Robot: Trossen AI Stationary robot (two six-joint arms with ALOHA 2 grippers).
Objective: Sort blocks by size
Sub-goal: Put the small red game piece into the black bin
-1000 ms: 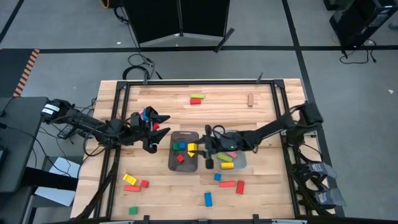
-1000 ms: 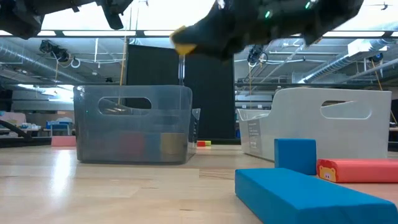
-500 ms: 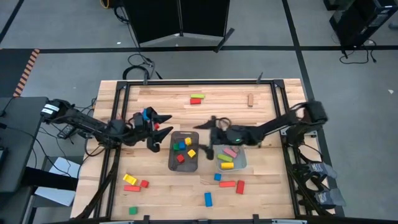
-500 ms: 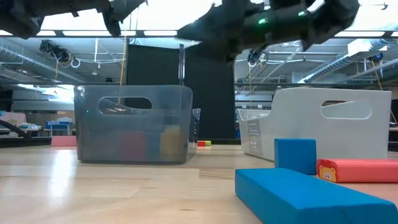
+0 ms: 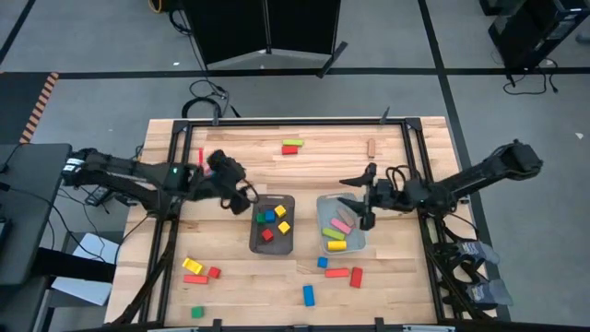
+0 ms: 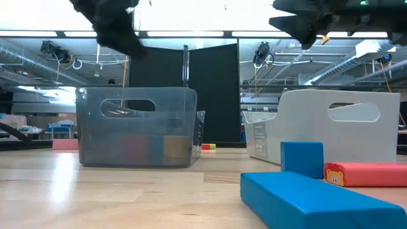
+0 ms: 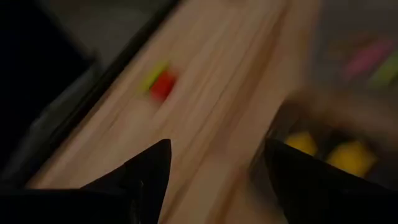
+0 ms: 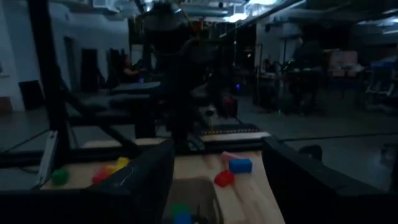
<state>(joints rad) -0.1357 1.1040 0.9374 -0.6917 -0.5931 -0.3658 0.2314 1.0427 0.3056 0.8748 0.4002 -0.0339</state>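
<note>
My left gripper (image 5: 240, 195) hangs open and empty by the far left corner of the dark grey tray (image 5: 257, 242); its wrist view (image 7: 214, 180) is blurred. This tray holds several small cubes (image 5: 273, 221) in green, blue, yellow and red. My right gripper (image 5: 353, 197) is open and empty above the far edge of the pale tray (image 5: 359, 243), which holds pink, green and yellow bars (image 5: 337, 232). In the right wrist view the right gripper (image 8: 217, 180) has nothing between its fingers.
Loose blocks lie on the table: a green and red pair (image 5: 292, 146) and a tan one (image 5: 371, 148) at the far side, yellow and red ones (image 5: 196, 268) at the near left, and blue and red ones (image 5: 337, 273) in front of the trays.
My right gripper has let go of a yellow cube over the dark tray and has drawn back toward the table's right edge, to above the pale tray. The cube now lies in the dark tray. My left gripper has turned and come down lower.
</note>
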